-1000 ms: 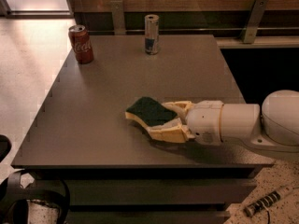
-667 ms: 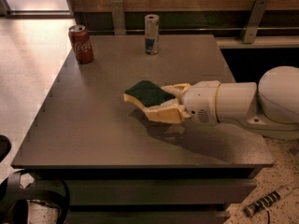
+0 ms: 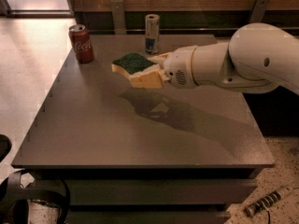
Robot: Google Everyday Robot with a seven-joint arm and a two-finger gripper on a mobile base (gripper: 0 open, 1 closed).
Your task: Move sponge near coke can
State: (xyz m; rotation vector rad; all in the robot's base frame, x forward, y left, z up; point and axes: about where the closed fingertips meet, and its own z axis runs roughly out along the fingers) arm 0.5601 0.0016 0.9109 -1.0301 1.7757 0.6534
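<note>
The sponge point(image 3: 131, 62), dark green on top over pale yellow foam, is held in the air above the grey table point(image 3: 93, 134), its shadow on the tabletop below. My gripper point(image 3: 150, 69) is shut on the sponge's right end, reaching in from the right on a white arm. The red coke can point(image 3: 81, 43) stands upright at the table's far left corner, to the left of the sponge and apart from it.
A taller silver-and-blue can point(image 3: 151, 33) stands at the table's far edge, just behind the gripper. A dark wall rail runs behind the table. Light floor lies to the left; cables and a dark object sit on the floor at lower left.
The gripper has lifted the sponge off the table and carried it up and toward the far left, closer to the coke can.
</note>
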